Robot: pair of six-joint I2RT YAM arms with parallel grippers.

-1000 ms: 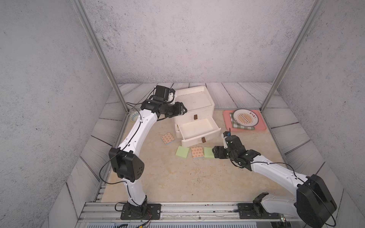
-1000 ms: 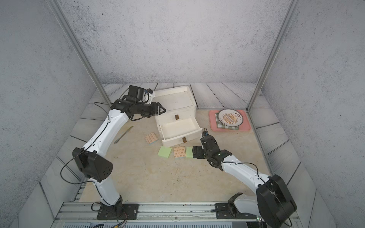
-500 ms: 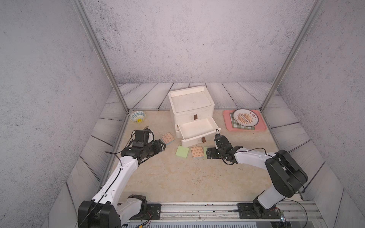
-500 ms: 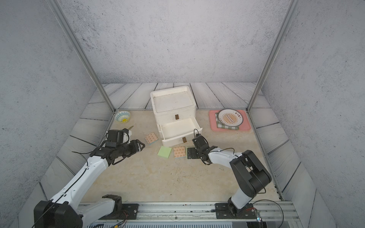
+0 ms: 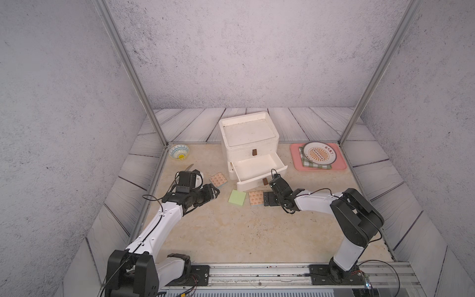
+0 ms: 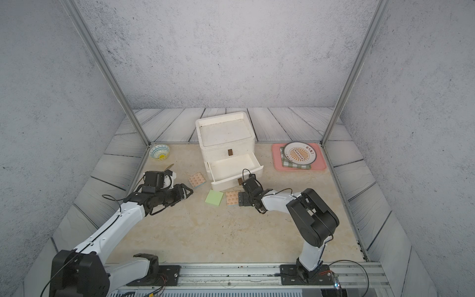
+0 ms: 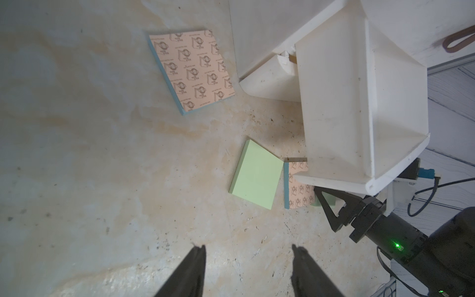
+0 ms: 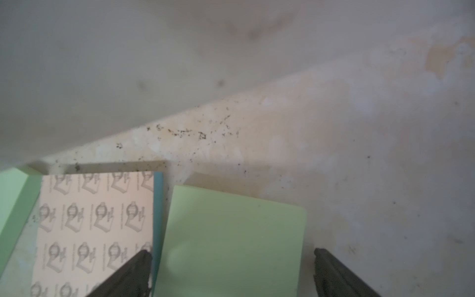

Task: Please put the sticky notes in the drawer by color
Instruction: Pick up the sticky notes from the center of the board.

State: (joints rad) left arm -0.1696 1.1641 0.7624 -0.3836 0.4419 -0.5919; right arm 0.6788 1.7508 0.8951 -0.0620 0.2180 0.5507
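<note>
Beige tabletop (image 5: 231,231), the drawer (image 5: 246,133) standing open. The right gripper (image 8: 231,253) gapes wide around a green sticky note (image 8: 231,226), not clamping it; the left gripper (image 7: 248,249) hangs half-open, empty

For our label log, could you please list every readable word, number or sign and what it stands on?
Nothing reads clearly.
Plate rim: red characters, too small to read.
Orange-patterned sticky notes: repeated emblem with tiny lettering, too blurred to read.
</note>
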